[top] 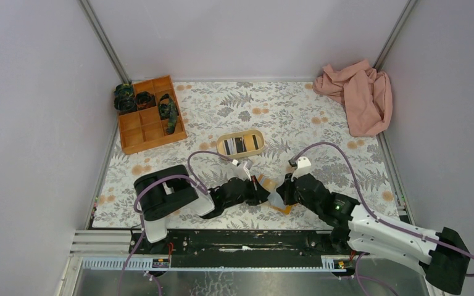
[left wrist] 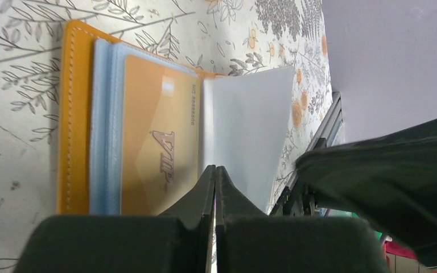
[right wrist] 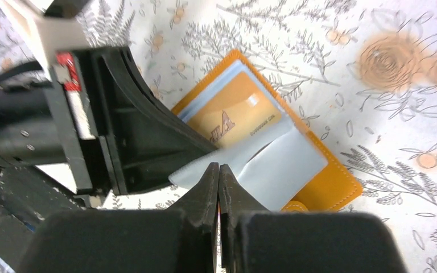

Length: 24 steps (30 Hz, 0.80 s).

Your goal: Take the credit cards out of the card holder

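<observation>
The orange card holder [right wrist: 333, 185] lies open on the floral cloth between both arms, also seen as the card holder [top: 279, 203] from above. A gold credit card [left wrist: 159, 142] marked VIP sits in its light blue sleeves; the same card [right wrist: 233, 114] shows in the right wrist view. One pale blue sleeve page [left wrist: 247, 133] stands raised. My right gripper [right wrist: 219, 166] is shut, its tips on that page's [right wrist: 284, 165] near edge. My left gripper [left wrist: 215, 168] is shut, tips down at the fold beside the card; nothing shows between them. Its fingers [right wrist: 148, 136] reach in from the left.
A beige oval tray [top: 222, 147] holding striped items sits just behind the grippers. An orange compartment box [top: 151, 117] with dark rolled items stands at the back left. A pink cloth [top: 358, 95] lies crumpled at the back right. My right arm [left wrist: 387, 170] looms close on the right.
</observation>
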Motion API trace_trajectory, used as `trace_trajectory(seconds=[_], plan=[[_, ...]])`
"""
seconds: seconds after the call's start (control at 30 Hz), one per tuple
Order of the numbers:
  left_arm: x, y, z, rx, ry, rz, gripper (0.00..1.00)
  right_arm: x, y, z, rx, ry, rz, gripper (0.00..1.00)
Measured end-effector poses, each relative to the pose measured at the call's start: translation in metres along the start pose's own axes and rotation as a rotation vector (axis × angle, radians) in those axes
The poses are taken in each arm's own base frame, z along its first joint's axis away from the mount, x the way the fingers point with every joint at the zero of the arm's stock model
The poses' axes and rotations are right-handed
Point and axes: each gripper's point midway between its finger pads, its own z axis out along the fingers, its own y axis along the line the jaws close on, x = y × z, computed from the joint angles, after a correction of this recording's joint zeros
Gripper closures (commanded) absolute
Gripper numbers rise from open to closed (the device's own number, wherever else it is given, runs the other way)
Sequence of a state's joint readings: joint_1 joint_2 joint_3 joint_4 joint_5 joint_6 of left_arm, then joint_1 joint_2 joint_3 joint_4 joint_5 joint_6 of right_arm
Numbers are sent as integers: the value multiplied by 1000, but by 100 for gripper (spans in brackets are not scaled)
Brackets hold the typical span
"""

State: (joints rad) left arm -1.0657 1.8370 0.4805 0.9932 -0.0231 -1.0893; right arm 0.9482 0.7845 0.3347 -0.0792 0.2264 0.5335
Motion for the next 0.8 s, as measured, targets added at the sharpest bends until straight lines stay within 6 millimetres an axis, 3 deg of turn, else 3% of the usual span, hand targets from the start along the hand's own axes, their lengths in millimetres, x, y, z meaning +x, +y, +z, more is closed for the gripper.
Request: trace_trajectory(seconds=[0.13,0.47,0.8], plan=[[9,-6,1,8,20,13,100,-18,-4,-11,23,-65,3,100],[24,-55,17,105,49,43,100,-12,-22,-15,105,-52,-13,99],[44,-20,23,24,93,39,100,8,-21,-4,99,16,11,99]])
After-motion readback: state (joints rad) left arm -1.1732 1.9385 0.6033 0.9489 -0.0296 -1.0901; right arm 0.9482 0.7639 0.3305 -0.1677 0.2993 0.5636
